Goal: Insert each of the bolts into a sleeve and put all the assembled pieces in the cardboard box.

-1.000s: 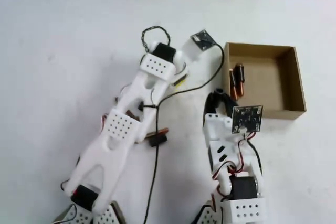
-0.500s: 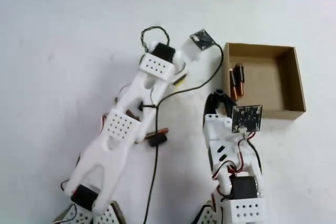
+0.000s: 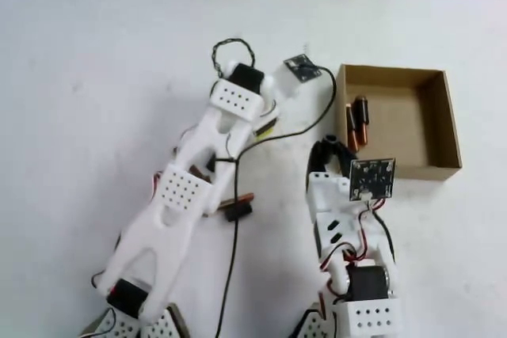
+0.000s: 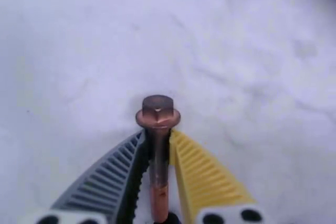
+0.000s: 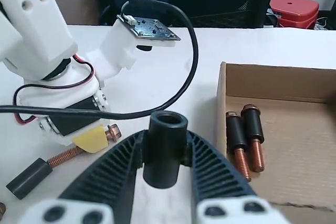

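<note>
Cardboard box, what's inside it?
Two sleeved bolts lie side by side near one wall of the cardboard box. Their black sleeves hide the upper shanks; the near wall covers some floor in the right wrist view.

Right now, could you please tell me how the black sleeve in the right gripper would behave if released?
The sleeve is a smooth round tube, so on its side it would probably roll. It looks rigid: the right gripper clamps it without visible squashing. Upright, it may tip, being taller than wide.
</note>
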Robot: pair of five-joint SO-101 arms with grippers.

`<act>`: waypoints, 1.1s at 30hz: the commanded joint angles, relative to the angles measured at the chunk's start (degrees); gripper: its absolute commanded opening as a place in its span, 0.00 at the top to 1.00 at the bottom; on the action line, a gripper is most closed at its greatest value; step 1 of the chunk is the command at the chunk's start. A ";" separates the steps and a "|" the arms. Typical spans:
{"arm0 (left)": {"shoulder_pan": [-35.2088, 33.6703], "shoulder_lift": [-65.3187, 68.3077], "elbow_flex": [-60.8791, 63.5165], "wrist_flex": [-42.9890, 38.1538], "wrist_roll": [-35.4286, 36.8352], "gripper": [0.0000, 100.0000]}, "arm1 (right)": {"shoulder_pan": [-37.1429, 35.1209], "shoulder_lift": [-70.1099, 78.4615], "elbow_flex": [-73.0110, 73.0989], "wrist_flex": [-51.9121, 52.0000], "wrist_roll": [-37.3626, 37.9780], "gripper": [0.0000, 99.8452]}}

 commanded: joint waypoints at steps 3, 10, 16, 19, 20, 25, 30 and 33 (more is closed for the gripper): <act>0.22 -0.57 -0.18 1.58 0.18 0.93 | 0.40 -0.66 0.53 -0.04 -0.18 0.98; -0.31 -0.57 -0.18 1.41 3.08 0.91 | 0.40 -0.66 0.53 -0.04 -0.18 0.98; -0.31 -0.57 -0.26 0.62 18.99 0.94 | 0.40 -0.66 0.53 -0.04 -0.18 0.98; -0.31 -0.57 -0.26 0.62 25.67 0.94 | 0.40 -0.66 0.53 -0.04 -0.18 0.98; -0.31 -0.57 -0.26 0.53 28.04 0.94 | 0.40 -0.66 0.53 -0.04 -0.18 0.98; -0.31 -0.48 -0.18 -0.26 38.68 0.94 | 0.40 -0.66 0.53 -0.04 -0.18 0.98; -0.84 -0.48 0.26 -0.18 44.13 0.93 | 0.40 -0.66 0.53 -0.04 -0.18 0.98; -1.98 -0.48 -0.18 -0.26 46.33 0.93 | 0.40 -0.66 0.53 -0.04 -0.18 0.98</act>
